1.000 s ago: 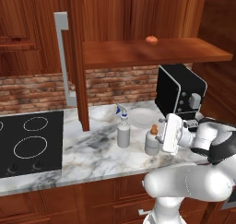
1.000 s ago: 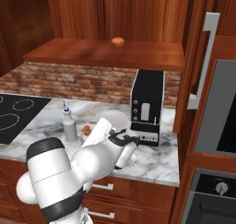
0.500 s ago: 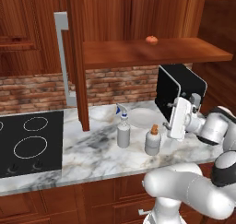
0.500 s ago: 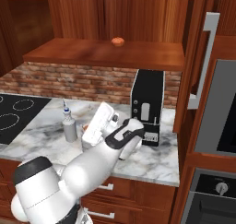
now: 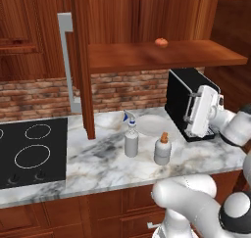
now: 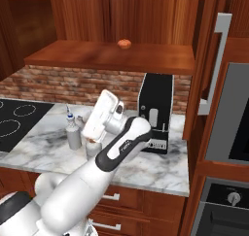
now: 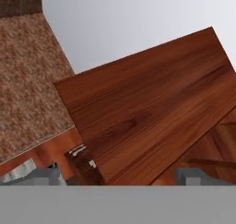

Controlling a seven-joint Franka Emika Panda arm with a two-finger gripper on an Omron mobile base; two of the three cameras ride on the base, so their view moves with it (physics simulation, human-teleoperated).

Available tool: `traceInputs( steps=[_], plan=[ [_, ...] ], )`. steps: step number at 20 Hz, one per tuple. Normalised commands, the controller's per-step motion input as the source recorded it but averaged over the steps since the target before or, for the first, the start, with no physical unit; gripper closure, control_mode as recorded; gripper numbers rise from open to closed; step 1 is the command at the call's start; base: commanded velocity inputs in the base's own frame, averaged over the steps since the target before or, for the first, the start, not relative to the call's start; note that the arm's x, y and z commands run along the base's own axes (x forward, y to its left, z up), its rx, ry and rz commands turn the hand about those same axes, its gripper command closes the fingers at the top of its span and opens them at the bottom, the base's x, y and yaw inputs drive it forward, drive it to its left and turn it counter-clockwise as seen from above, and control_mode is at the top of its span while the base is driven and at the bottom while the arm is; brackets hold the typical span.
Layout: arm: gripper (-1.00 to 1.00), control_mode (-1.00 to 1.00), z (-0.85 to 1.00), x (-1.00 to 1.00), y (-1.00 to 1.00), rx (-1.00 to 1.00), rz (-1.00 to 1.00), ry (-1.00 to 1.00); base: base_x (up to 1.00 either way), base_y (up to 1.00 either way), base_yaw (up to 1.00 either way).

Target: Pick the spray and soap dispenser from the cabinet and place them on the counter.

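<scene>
I saw the spray (image 5: 131, 140) and soap dispenser (image 5: 163, 149) standing on the counter (image 5: 105, 161), my gripper (image 5: 190, 115) raised with fingers spread apart, empty.

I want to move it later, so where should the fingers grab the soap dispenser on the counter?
Grip the soap dispenser around its squat round body, coming in level from its open right side; the spray stands close on its left, and the small orange pump top is too narrow.

Spray (image 5: 131, 140): grey-white, blue-and-white nozzle. Soap dispenser (image 5: 162, 149): grey-white, orange pump. Counter (image 5: 117, 166): white marble, grey-veined. Cabinet (image 5: 147, 16): reddish-brown wood. Cooktop (image 5: 29, 151): black, white rings. Backsplash (image 5: 34, 97): red-brown brick.
</scene>
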Motion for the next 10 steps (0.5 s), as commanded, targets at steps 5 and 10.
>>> traceInputs(
  steps=[5,10],
  plan=[
    [-1.0,-1.0,0.88,-0.33,0.0,0.0,-0.06,-0.03,0.0,0.0,0.0],
    [-1.0,-1.0,0.67,-0.5,0.0,0.0,-0.12,0.0,0.0,0.0,0.0]
  ],
)
